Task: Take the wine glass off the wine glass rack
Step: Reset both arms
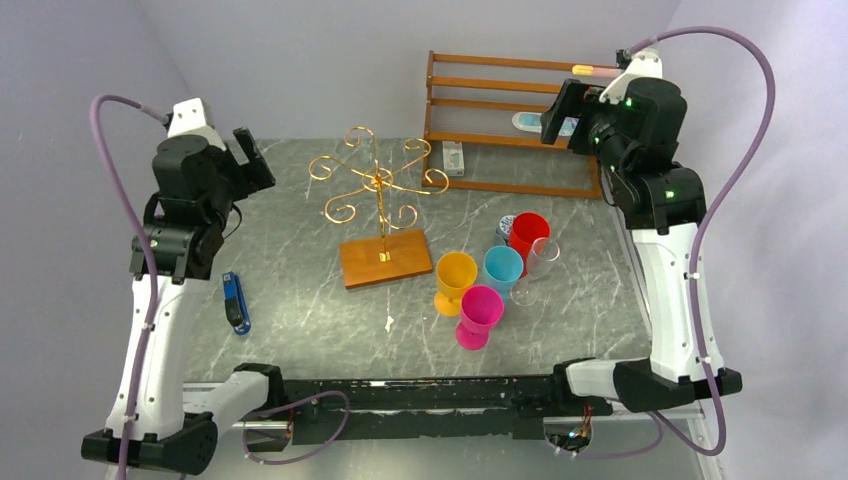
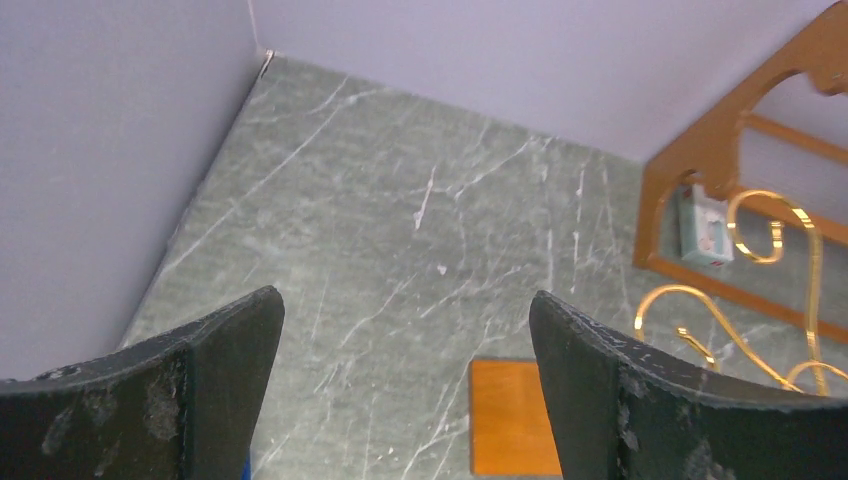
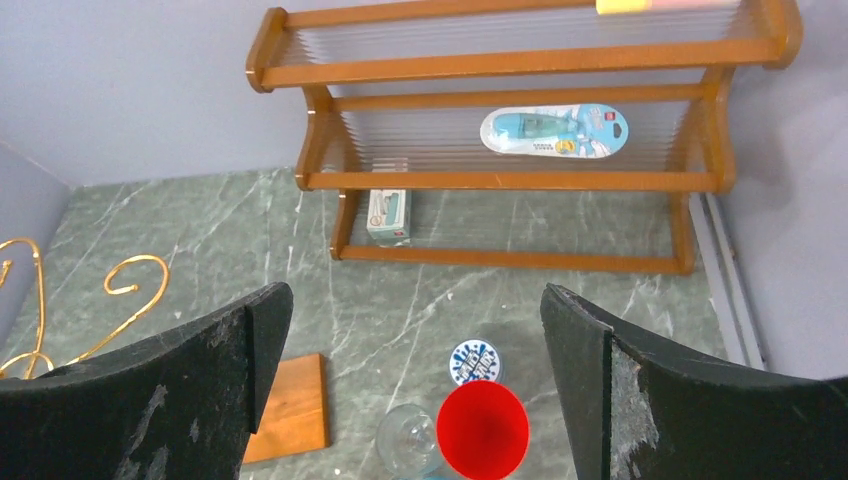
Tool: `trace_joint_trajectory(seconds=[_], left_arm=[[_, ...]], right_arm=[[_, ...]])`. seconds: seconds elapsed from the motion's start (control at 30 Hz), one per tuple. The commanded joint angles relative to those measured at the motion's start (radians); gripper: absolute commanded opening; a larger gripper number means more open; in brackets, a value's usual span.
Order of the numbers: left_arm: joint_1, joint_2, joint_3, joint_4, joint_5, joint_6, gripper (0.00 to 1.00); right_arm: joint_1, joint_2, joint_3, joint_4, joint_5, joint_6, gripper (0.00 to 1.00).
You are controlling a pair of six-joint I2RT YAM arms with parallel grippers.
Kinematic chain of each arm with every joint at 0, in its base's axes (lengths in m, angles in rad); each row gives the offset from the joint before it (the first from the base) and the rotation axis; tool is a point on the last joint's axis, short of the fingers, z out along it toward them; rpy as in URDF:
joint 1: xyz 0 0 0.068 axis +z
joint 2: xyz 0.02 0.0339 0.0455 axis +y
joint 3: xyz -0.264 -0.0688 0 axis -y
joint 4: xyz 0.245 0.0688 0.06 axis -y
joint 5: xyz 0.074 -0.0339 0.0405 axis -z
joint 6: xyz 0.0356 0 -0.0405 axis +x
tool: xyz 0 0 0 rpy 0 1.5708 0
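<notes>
- While I watch from the remote desk, the left gripper (image 2: 405,300) hangs with its jaws wide apart and nothing between them, looking down on bare table (image 1: 300,330).
- The right gripper (image 3: 415,295) is also spread wide and empty. It is raised high at the far right, behind the cluster of cups.
- Nearest the arm bases stands a pink cup (image 1: 478,315), with a yellow cup (image 1: 455,280) and a blue cup (image 1: 502,268) just behind it.
- The wine glass (image 3: 408,440), clear and upright, stands on the table just beside the red cup (image 3: 483,430). It is well apart from the rack (image 1: 386,260).
- Farther in, at mid-table, the rack's gold curls look bare; I can make out no glass hanging from any of them.
- At the back wall sits the wooden shelf (image 1: 520,125), which plays no part in this job.
- My reading is that the glass is already off the rack and set down, so the job looks all but finished and the step in hand is drawing clear.
- I judge the next move calls for little: draw the right arm clear while keeping it high, since a low sweep could tip the thin-stemmed glass or the cups around it. The left arm need only stay out of the way.
</notes>
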Motion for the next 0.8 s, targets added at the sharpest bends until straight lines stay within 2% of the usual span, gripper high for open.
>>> trace_joint_trajectory(seconds=[0.0, 0.13, 0.3, 0.4, 0.77], left_arm=[[0.011, -0.031, 0.053, -0.048, 0.058, 0.045, 0.97], [0.011, -0.083, 0.026, -0.037, 0.105, 0.057, 0.97], [0.011, -0.088, 0.006, 0.000, 0.196, 0.049, 0.97], [0.011, -0.073, -0.001, -0.011, 0.233, 0.041, 0.97], [0.011, -0.073, -0.006, -0.017, 0.228, 0.051, 0.97]], right_arm=[[-0.008, -0.029, 0.000, -0.034, -0.055, -0.047, 1.00], [-0.007, -0.104, -0.123, -0.010, -0.081, -0.012, 1.00], [-0.008, -0.119, -0.143, -0.023, -0.107, 0.034, 1.00], [-0.008, -0.128, -0.169, -0.016, -0.059, 0.048, 1.00], [-0.008, -0.071, -0.161, -0.044, -0.079, 0.010, 1.00]])
